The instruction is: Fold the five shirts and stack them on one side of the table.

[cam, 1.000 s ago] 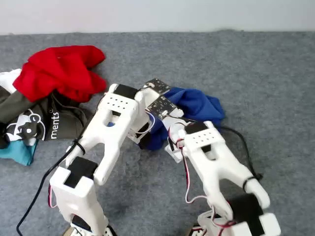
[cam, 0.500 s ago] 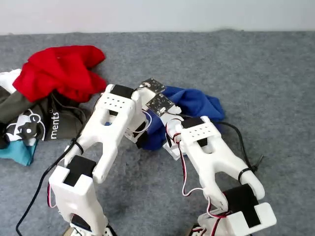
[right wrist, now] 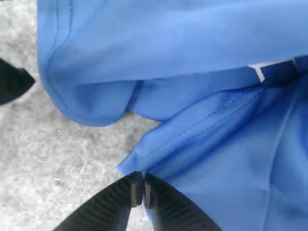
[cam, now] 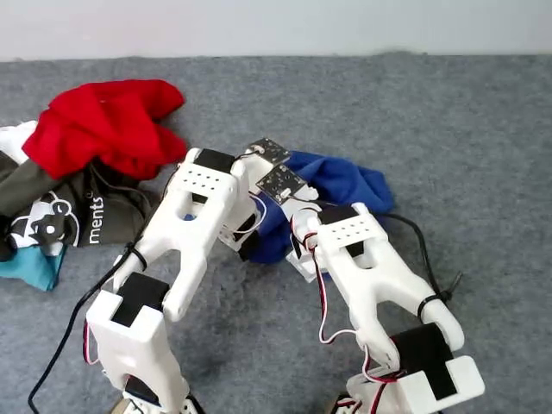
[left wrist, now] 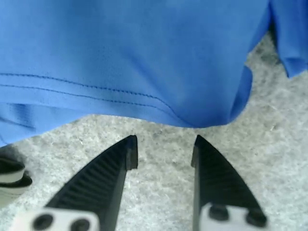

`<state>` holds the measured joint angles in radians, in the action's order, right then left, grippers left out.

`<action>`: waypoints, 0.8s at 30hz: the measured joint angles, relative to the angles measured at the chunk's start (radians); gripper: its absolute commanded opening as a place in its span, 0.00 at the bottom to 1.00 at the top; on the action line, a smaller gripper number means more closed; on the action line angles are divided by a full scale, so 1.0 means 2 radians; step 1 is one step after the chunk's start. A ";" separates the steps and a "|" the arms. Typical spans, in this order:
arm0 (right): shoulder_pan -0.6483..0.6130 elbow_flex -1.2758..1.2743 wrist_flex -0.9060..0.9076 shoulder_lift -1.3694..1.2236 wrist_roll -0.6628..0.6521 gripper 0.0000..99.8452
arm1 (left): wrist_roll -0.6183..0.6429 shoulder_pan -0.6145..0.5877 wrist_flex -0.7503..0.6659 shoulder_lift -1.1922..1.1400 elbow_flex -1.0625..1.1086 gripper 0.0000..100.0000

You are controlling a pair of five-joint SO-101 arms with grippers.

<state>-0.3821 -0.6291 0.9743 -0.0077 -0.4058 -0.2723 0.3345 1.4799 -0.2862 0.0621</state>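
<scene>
A crumpled blue shirt [cam: 341,185] lies mid-table on the grey carpet, with both arms bent over its near edge. In the left wrist view my left gripper [left wrist: 164,144] hovers open just short of the blue shirt's stitched hem [left wrist: 144,53], with bare carpet between its fingers. My right gripper [right wrist: 139,185] is shut on a corner of the blue shirt's hem [right wrist: 202,139], low over the carpet. A red shirt [cam: 108,125] sits bunched at the far left, on top of a dark printed shirt [cam: 60,211]. A teal shirt [cam: 26,266] and a bit of white cloth [cam: 13,138] peek out beside them.
The left arm [cam: 203,207] and the right arm [cam: 358,246] stand close together, and their cables [cam: 418,241] trail over the carpet. A black fingertip of the other gripper [right wrist: 12,82] shows beside the shirt fold. Open carpet [cam: 483,147] stretches to the right.
The right arm has swung a little to the left and drawn back towards its base, then closed on the blue shirt's near edge. The left arm has barely shifted.
</scene>
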 measured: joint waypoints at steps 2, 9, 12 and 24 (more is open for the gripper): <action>0.000 0.001 0.000 0.000 0.000 0.02 | 0.000 0.000 0.000 0.000 0.000 0.19; 0.001 -0.002 0.026 -0.005 0.000 0.19 | 0.014 0.001 -0.008 -0.058 -0.001 0.19; 0.002 0.001 0.034 -0.024 0.004 0.20 | 0.043 0.003 -0.018 -0.089 -0.015 0.19; 0.003 0.005 0.032 -0.025 0.000 0.01 | 0.050 0.015 -0.009 -0.130 -0.085 0.19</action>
<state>-0.3759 -0.6183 1.0388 -0.0568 -0.4058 -0.1726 0.3652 1.4615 -0.5455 -0.1082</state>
